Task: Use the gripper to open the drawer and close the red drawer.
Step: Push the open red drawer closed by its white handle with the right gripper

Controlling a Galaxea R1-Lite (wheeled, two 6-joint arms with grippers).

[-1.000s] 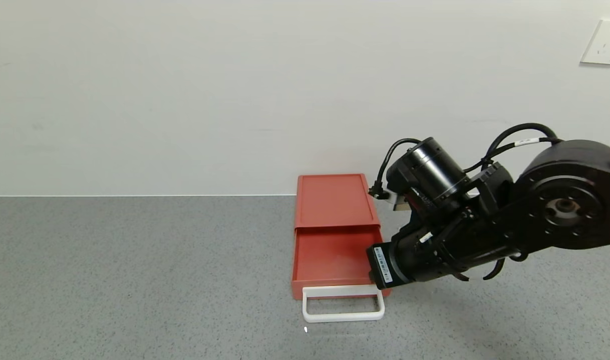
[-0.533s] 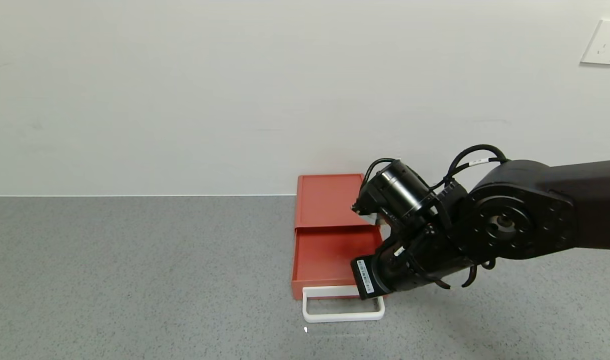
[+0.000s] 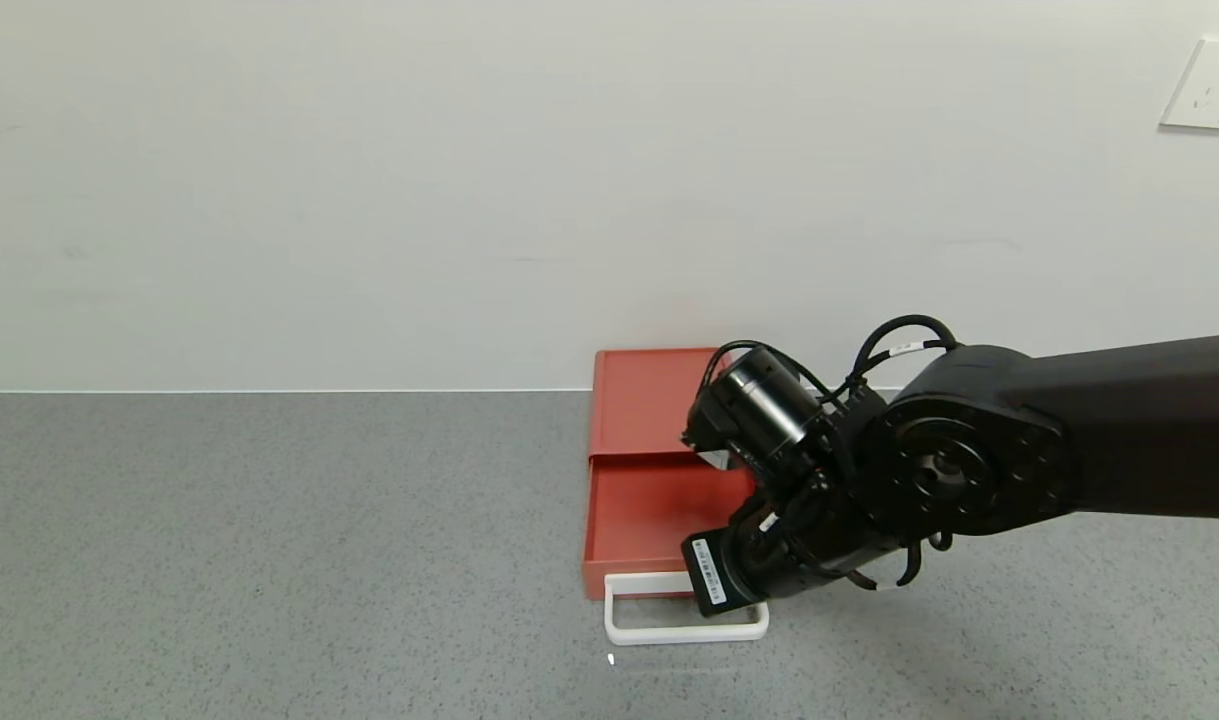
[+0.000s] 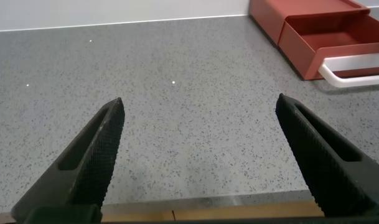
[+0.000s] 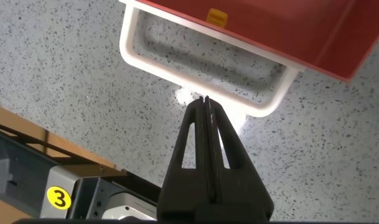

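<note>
The grey speckled table (image 3: 269, 550) spreads out to every side of the right gripper (image 5: 205, 102), with the pale wall (image 3: 469, 180) rising behind it and a white wall socket (image 3: 1207, 84) high above and beyond the right arm. The red drawer (image 3: 649, 470) lies just ahead of that gripper, its tray pulled out from the box and open on top. The black wrist and its cylindrical camera (image 3: 754, 410) cover the tray's right side in the head view. The white loop handle (image 5: 195, 62) sits by the fingertips in view; whether they touch its outer bar is unclear. The right fingers are pressed together, holding nothing. The left gripper (image 4: 198, 130) hovers well off to the left, fingers spread wide apart.
</note>
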